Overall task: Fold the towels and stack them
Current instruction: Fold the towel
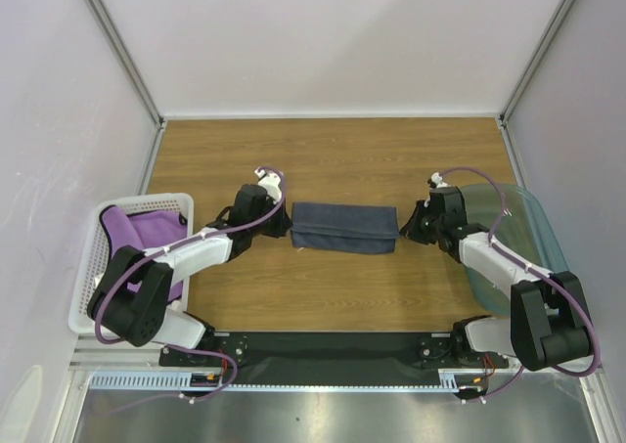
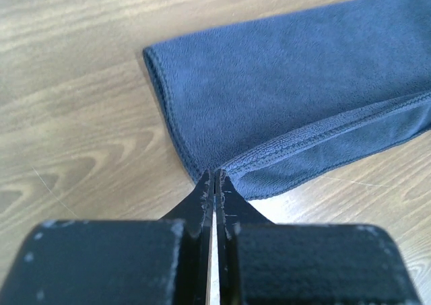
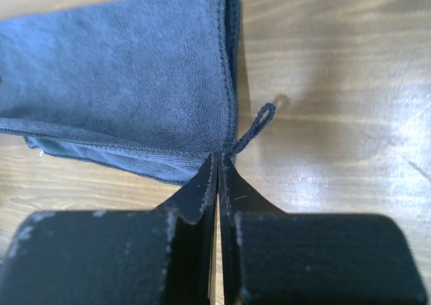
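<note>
At the table's (image 1: 342, 159) left edge a basket (image 1: 90, 267) is seen, and the purple towel (image 1: 147, 233) is bunched inside it, partly draped toward the back wall. Just right of the basket, the left gripper (image 1: 285, 224) is lowered to the table at the left end of the navy towel (image 1: 344, 226). In the left wrist view its jaws are pressed together with no gap, and the tips (image 2: 214, 176) are met exactly at the near left corner, where the stitched hem of the upper layer runs into them; that corner appears to be pinched.

The navy towel is laid flat near the middle of the table as a long folded band, its upper layer stopping short of the lower one along the near edge.

At its right end the right gripper (image 1: 410, 230) is set down in the same way. Its jaws are likewise closed tight, and the near right corner, from which a small loop (image 3: 259, 123) sticks out onto the wood, is caught at the tips (image 3: 217, 158). Furthest right, a bin (image 1: 533, 228) is placed at the table's edge behind the right arm.
</note>
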Robot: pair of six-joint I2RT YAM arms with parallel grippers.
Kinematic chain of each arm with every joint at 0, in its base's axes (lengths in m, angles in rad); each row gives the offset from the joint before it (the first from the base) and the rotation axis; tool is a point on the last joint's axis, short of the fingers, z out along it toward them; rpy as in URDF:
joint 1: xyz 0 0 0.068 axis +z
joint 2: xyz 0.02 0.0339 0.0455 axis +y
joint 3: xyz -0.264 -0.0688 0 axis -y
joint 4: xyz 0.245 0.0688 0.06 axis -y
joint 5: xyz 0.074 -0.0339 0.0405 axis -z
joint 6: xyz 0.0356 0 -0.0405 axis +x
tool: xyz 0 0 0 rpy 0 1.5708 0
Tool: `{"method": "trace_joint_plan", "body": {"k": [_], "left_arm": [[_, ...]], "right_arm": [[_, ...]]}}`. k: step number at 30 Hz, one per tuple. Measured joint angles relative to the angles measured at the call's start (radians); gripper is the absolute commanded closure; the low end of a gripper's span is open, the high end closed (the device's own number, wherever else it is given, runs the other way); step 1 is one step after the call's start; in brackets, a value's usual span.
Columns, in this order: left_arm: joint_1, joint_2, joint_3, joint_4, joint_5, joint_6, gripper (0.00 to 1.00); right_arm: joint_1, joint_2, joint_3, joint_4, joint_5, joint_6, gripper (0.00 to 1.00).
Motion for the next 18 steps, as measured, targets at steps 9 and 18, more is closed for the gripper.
{"method": "trace_joint_plan", "body": {"k": [9,18], "left_arm": [[-0.010,0.000,-0.020,-0.014,-0.022,-0.006,1.00],[-0.018,0.003,-0.021,-0.049,-0.037,-0.013,0.93]], "right_arm": [[0.020,0.000,-0.023,-0.007,0.000,0.013,1.00],[0.038,-0.011,-0.048,-0.045,-0.005,0.034,0.91]]}}
